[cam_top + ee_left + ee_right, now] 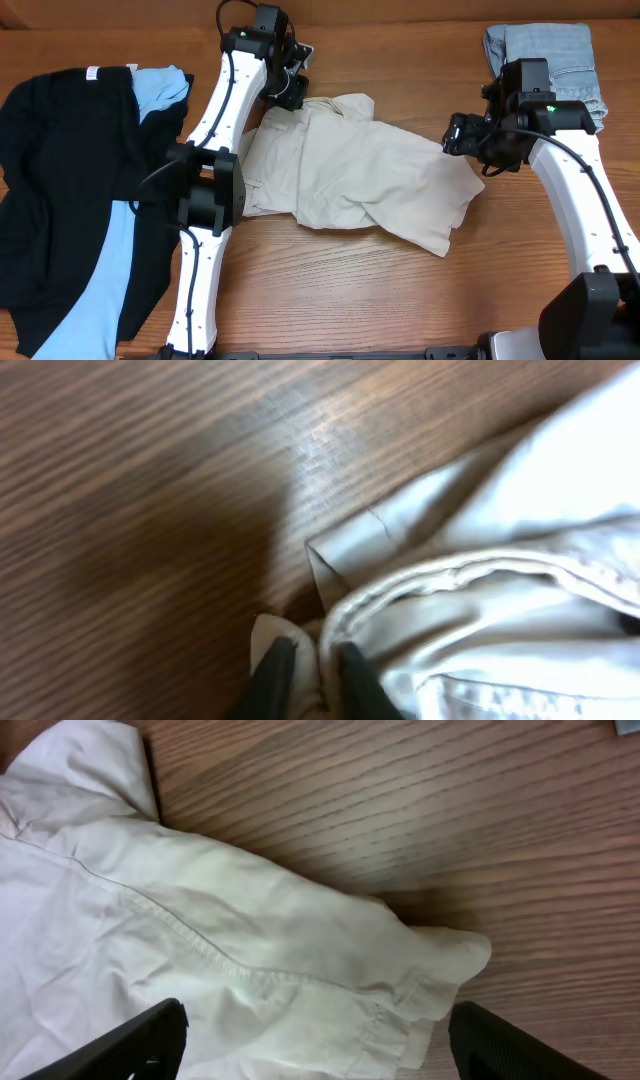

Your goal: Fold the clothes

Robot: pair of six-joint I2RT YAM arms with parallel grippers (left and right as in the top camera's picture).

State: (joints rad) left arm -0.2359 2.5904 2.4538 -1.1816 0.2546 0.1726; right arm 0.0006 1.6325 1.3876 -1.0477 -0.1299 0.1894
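On the wooden worktop, the left tool clenches the khaki shorts; the released right tool should pinch the hem beneath it.

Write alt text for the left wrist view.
The left gripper pinches a fold of the beige shorts at the bottom edge of the frame. The crumpled fabric fills the right side, and the wooden table shows on the left.

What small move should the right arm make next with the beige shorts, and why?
Probably lower the right tool and close it on the hem corner of the beige shorts. The left tool already appears to pinch their other end, while the right tool is open, with the cloth lying below its fingers.
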